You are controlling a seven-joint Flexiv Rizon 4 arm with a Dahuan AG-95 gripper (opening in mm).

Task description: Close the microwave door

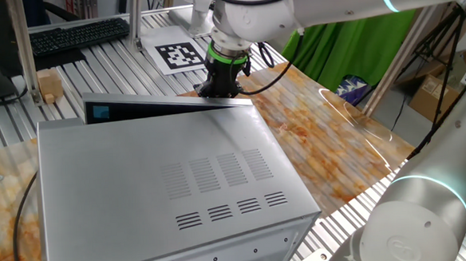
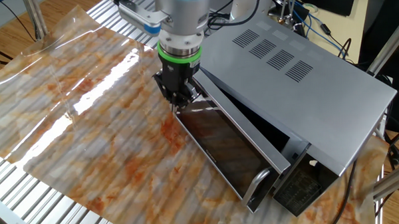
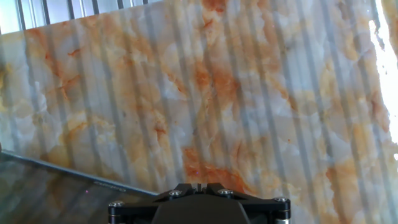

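The microwave (image 1: pixel 155 174) is a large grey box with vent slits on top; it also shows in the other fixed view (image 2: pixel 304 68). The microwave door (image 2: pixel 220 144) stands ajar, with its dark face outward and a handle (image 2: pixel 256 184) at its near end. In one fixed view its dark inner side has a blue patch (image 1: pixel 100 113) at the left. My gripper (image 2: pixel 179 99) points down at the door's far end, outside its face, and I cannot tell if it touches. It appears at the door's right end in one fixed view (image 1: pixel 217 90). The jaws look shut and empty in the hand view (image 3: pixel 199 185).
A marble-patterned sheet (image 2: pixel 86 116) covers the table in front of the door. A keyboard (image 1: pixel 80 34), a printed marker tag (image 1: pixel 179 55) and a wooden block (image 1: pixel 49 84) lie beyond the microwave. A green cloth (image 1: pixel 348 36) hangs at the back. The arm's base (image 1: pixel 414 225) is at the right.
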